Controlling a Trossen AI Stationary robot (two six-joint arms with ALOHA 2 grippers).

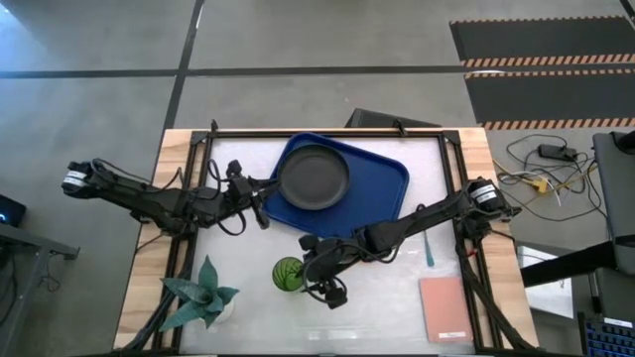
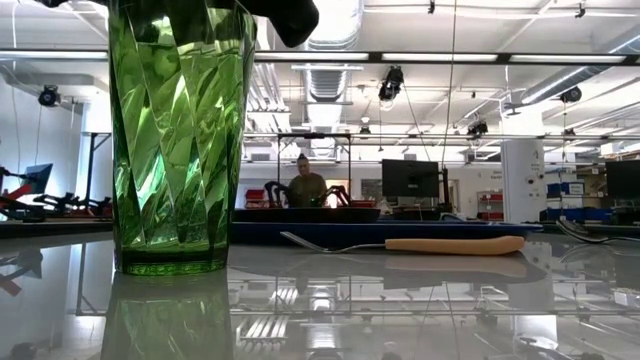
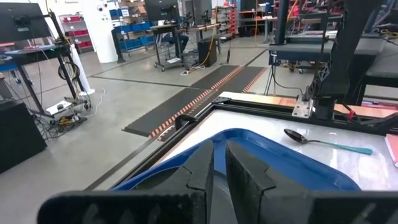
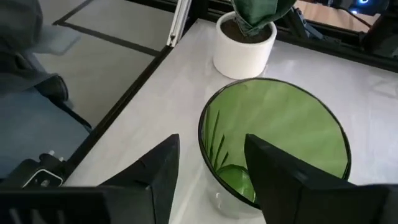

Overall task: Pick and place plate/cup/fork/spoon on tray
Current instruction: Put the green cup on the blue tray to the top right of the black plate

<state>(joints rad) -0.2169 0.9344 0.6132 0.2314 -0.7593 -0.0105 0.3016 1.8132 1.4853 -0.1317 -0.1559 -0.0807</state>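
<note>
The right gripper [image 4: 208,180] hangs just to the right of the cup [image 1: 289,274], tilted toward it, its fingers spread with a clear gap, holding nothing; in the right wrist view one finger sits outside the near rim and the other looks to be over the mouth, so the step in hand seems to be a rim grasp. To do it well, the gripper should move forward toward the cup until the fingers straddle the wall, then close gently, since the faceted plastic looks smooth and could slip or tip if pinched off-centre. The potted plant [image 4: 244,37] stands just beyond the cup from the gripper, so the lift should be vertical before swinging away toward the tray [image 1: 382,183], which lies well behind the gripper. The plate [image 1: 315,177] already rests on the tray; the free blue area beside it is the safer landing spot. The fork [image 2: 455,244] and spoon [image 3: 326,142] still lie on the desk [image 1: 397,317]. The left gripper [image 3: 217,171] waits at the tray's edge, fingers nearly together and empty.
</note>
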